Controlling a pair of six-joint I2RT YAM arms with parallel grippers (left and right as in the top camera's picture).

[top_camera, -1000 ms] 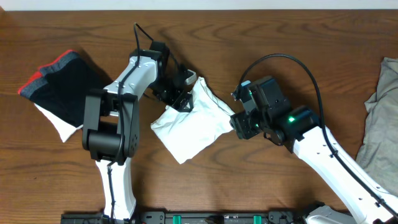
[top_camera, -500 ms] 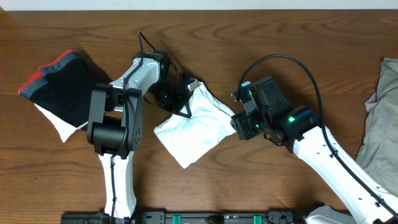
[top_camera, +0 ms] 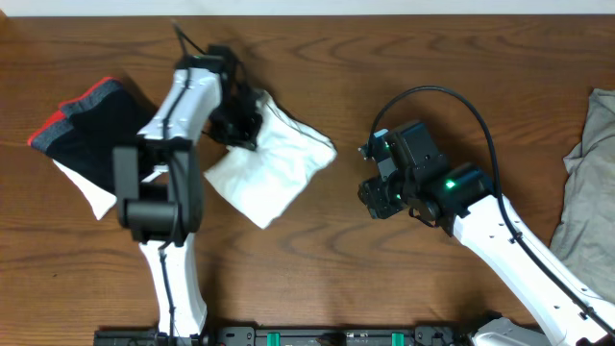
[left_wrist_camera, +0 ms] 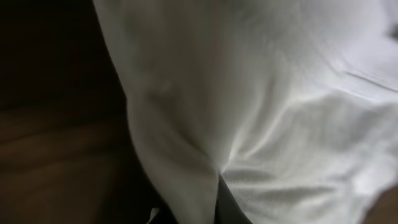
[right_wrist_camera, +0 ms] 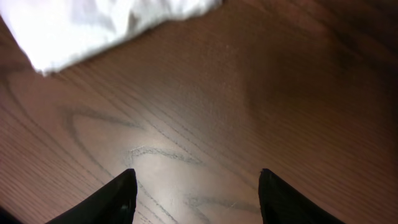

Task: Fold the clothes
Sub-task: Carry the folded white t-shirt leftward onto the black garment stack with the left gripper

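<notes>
Compared with a second ago, the shirt (top_camera: 272, 175) has gone left and a little up the table (top_camera: 317, 274), and the left arm has swung that way with it. Back then the bundle lay between the two arms, its right corner touching the right gripper (top_camera: 371, 198). Now bare wood separates them, and the right arm sits almost where it was. The left gripper (top_camera: 244, 127) is at the bundle's upper left edge and has ended up much nearer the black garment (top_camera: 101, 130).

Only the overhead view gives me the layout. The folded white bundle sits left of centre. The black garment, red-trimmed, lies at the far left with a white piece poking out beneath it. The grey garment (top_camera: 588, 183) is crumpled at the right edge, well apart from everything else.

The left wrist camera is filled with white cloth (left_wrist_camera: 267, 93), its creases running down to a pinch at the bottom of the frame where a dark finger just shows (that pucker, plus the drag, tells me the jaws are clamped on the shirt).

The right wrist camera settles what the overhead view cannot: its two fingers (right_wrist_camera: 121, 193) stand wide apart over bare wood with nothing between them. The shirt's edge (right_wrist_camera: 81, 25) appears only in that frame's top left corner.
</notes>
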